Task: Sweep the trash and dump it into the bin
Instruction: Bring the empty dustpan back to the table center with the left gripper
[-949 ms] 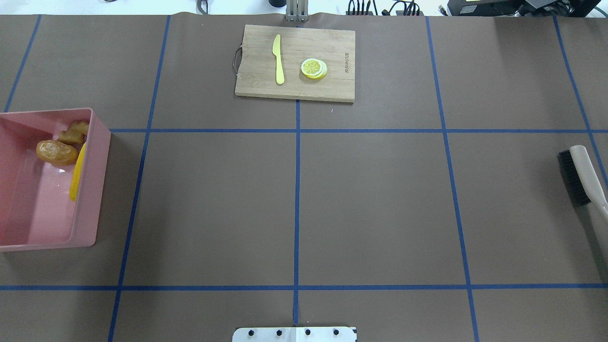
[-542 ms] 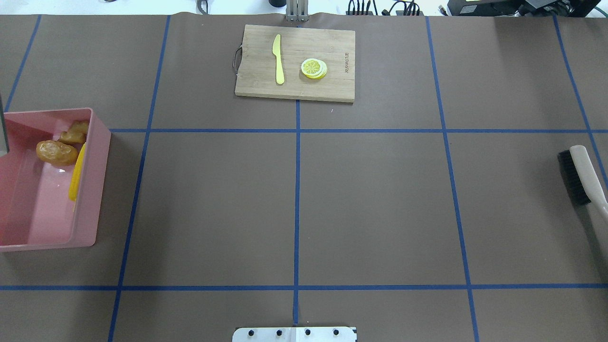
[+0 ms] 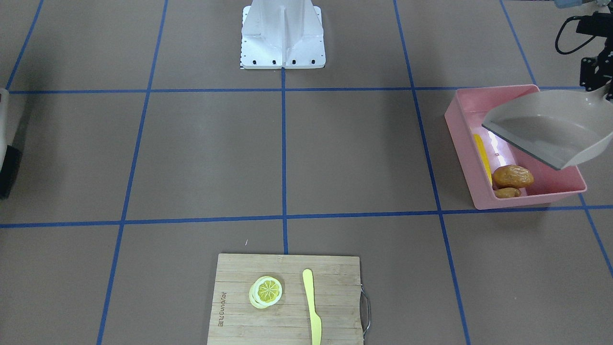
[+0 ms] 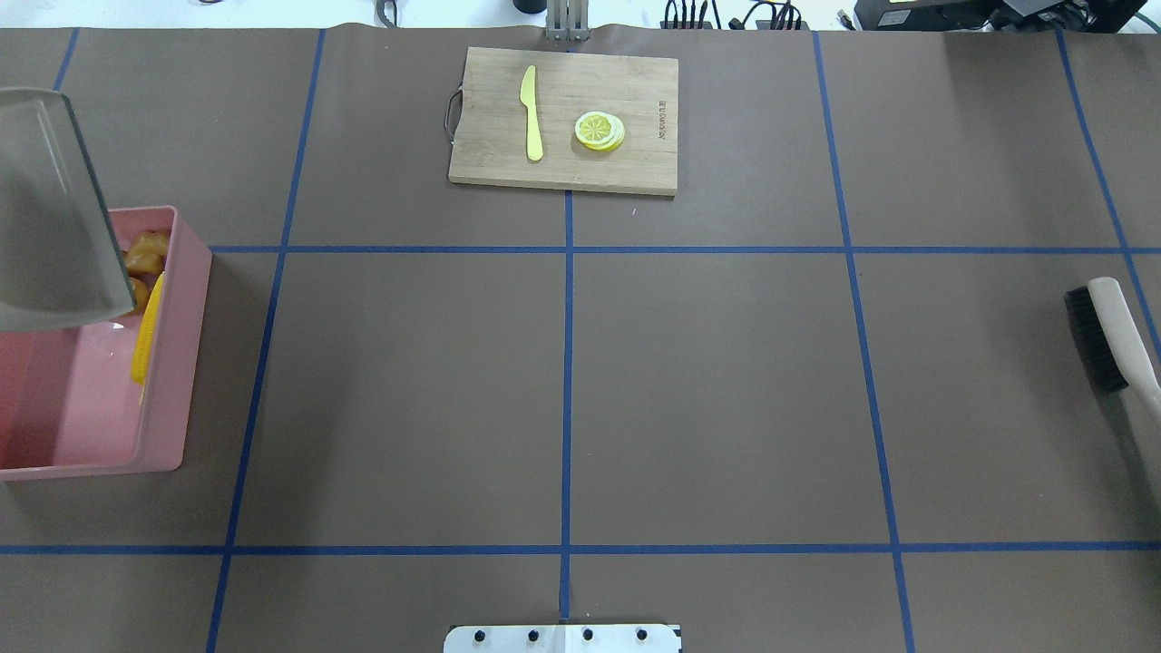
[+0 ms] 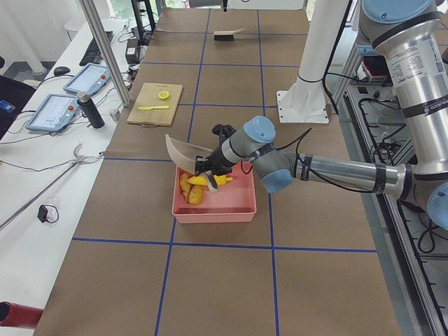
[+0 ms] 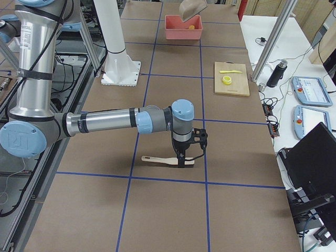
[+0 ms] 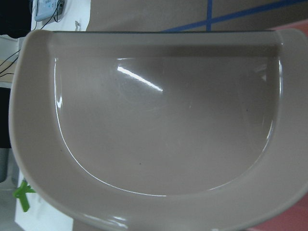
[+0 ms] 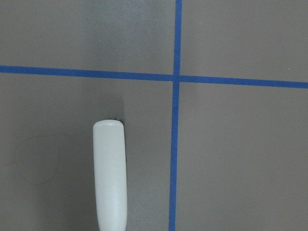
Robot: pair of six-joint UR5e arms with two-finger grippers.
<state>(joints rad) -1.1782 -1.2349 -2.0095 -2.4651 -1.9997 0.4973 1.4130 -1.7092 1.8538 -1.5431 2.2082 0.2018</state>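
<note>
Corn cob (image 3: 482,155) lies along bin (image 3: 462,139) wall facing bench (image 4: 726,408) centre. Potato (image 3: 513,176) and ginger root (image 3: 507,192) sit in corner at cob's far end (side away from robot). Dustpan (image 3: 541,124) empty, tilted, hanging directly above them, lip down. Left gripper (image 3: 602,91) clamped on its handle, outboard of bin. Right gripper (image 6: 184,157) well apart, at brush (image 4: 1111,336); cannot tell its grip. Dumping not yet begun. Likely next: pan moves on to bench centre.

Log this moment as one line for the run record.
phase: carrying dustpan to bench | dustpan: empty, tilted above bin | in bin: corn cob, potato, ginger root | brush: on table
</note>
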